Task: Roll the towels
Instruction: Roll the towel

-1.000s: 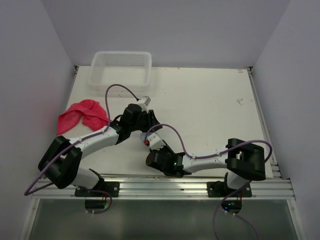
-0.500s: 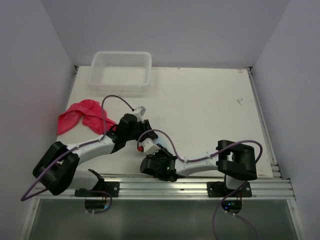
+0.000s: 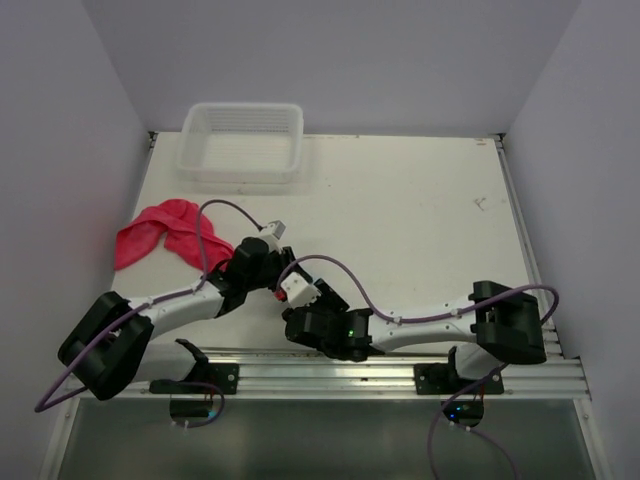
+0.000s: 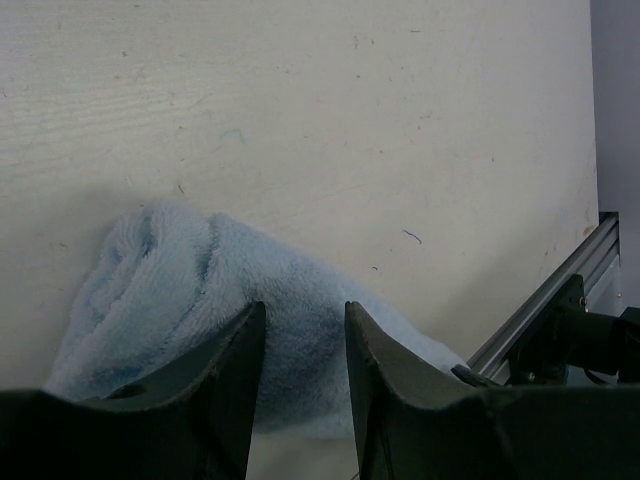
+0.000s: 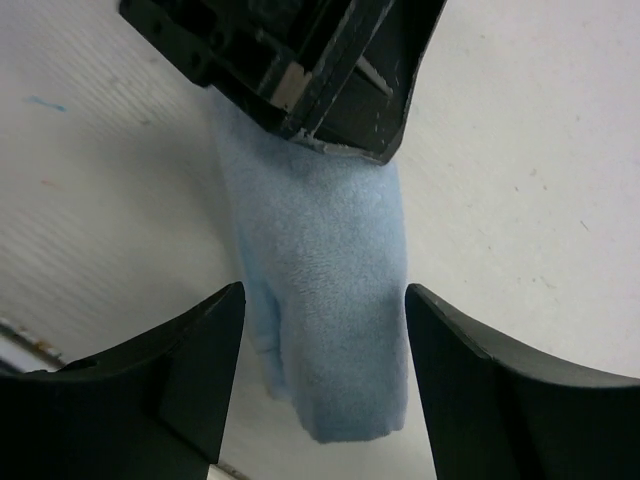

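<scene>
Left gripper (image 4: 303,315) pinches the blue towel (image 4: 160,270); right gripper (image 5: 322,300) straddles it, wide open. Red towel (image 3: 160,232) lies at ten o'clock.

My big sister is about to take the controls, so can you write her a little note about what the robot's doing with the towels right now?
Left end effector: jaws partly closed astride one end of the blue towel; a real pinch looks likely but can't be confirmed.
Right end effector: open, jaws either side of the towel's other end, not touching it.
Blue towel: a narrow rolled-up bundle near the front edge of the table, between the arms.
Red towel: crumpled at the table's left side, unrolled.
Done: blue towel looks mostly rolled.
Left: finish it, then roll the red one.
</scene>
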You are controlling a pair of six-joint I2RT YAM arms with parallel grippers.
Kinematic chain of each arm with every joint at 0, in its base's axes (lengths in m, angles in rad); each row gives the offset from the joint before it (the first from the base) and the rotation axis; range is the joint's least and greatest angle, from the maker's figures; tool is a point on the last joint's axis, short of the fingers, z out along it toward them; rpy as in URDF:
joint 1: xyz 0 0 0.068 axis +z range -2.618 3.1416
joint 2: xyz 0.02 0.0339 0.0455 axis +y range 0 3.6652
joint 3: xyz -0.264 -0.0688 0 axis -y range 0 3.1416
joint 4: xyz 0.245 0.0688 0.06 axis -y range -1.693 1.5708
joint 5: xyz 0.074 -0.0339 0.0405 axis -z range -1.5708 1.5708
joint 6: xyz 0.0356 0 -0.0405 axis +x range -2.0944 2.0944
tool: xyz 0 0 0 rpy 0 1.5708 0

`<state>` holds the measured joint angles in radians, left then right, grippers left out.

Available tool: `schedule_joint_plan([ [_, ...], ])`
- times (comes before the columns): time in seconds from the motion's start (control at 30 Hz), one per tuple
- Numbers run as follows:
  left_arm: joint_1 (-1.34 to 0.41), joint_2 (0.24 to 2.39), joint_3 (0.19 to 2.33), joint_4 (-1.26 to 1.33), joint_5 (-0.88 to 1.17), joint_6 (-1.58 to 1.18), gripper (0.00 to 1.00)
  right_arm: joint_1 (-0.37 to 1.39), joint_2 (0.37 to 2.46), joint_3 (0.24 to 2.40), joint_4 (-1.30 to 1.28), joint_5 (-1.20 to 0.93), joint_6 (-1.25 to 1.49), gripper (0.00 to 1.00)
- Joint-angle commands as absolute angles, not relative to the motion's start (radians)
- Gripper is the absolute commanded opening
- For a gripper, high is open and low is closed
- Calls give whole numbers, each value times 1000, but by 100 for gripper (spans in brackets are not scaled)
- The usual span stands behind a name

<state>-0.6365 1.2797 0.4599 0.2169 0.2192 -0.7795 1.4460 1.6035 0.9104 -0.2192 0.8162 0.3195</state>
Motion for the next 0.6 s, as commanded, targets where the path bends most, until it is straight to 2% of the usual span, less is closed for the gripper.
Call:
schedule_joint_plan([
  [0.0,-641,1259,420,195,183,-795,42,1440,1496,927,-186,694,316,69],
  [0.13,-641,1243,400,204,175,-801,42,1407,1430,905,-173,641,351,70],
  [0.23,-641,1238,388,213,178,-805,42,1341,1365,868,-143,563,393,66],
  [0.4,-641,1236,371,221,175,-808,42,1211,1286,807,-87,451,434,33],
  [0.5,-641,1235,368,221,172,-807,41,1201,1288,811,-104,437,422,25],
  [0.57,-641,1232,365,221,170,-807,41,1201,1302,802,-100,414,439,24],
])
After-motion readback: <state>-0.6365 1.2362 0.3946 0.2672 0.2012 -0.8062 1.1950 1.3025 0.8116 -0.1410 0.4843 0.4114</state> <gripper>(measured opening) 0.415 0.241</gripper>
